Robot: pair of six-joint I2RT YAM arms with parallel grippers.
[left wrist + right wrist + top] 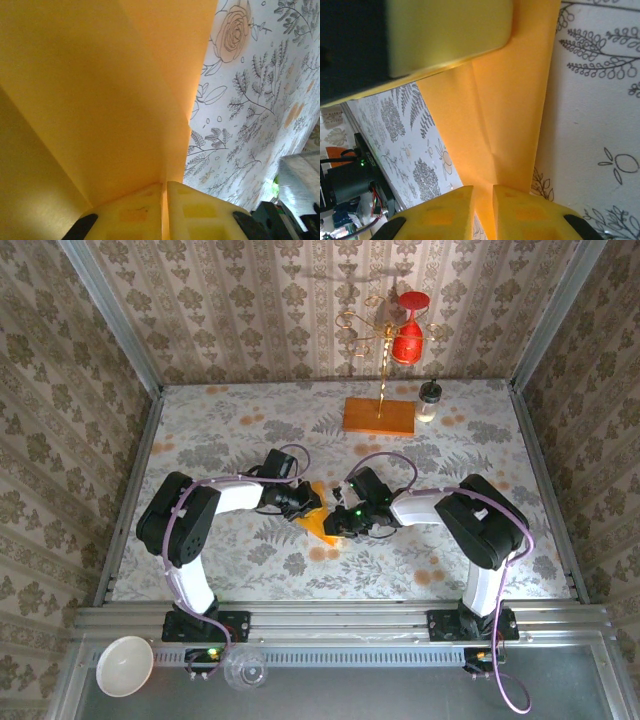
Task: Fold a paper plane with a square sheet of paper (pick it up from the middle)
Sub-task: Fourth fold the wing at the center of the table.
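The orange-yellow sheet of paper (320,524) lies folded and creased at the table's middle, between my two grippers. My left gripper (311,503) is shut on one edge of it; in the left wrist view the paper (100,100) rises from the closed pads (165,184). My right gripper (337,521) meets it from the other side. Its fingers (483,188) stand a narrow gap apart, with the paper (510,125) running down between them and tablecloth showing in the gap. A left finger (445,30) presses the paper's far end. Whether it forms a paper plane I cannot tell.
A wooden block (379,416) with a gold wire stand sits at the back, a red ornament (408,338) hanging from it, and a small bottle (428,400) beside it. A white bowl (125,665) and a clear glass (245,668) rest on the near rail.
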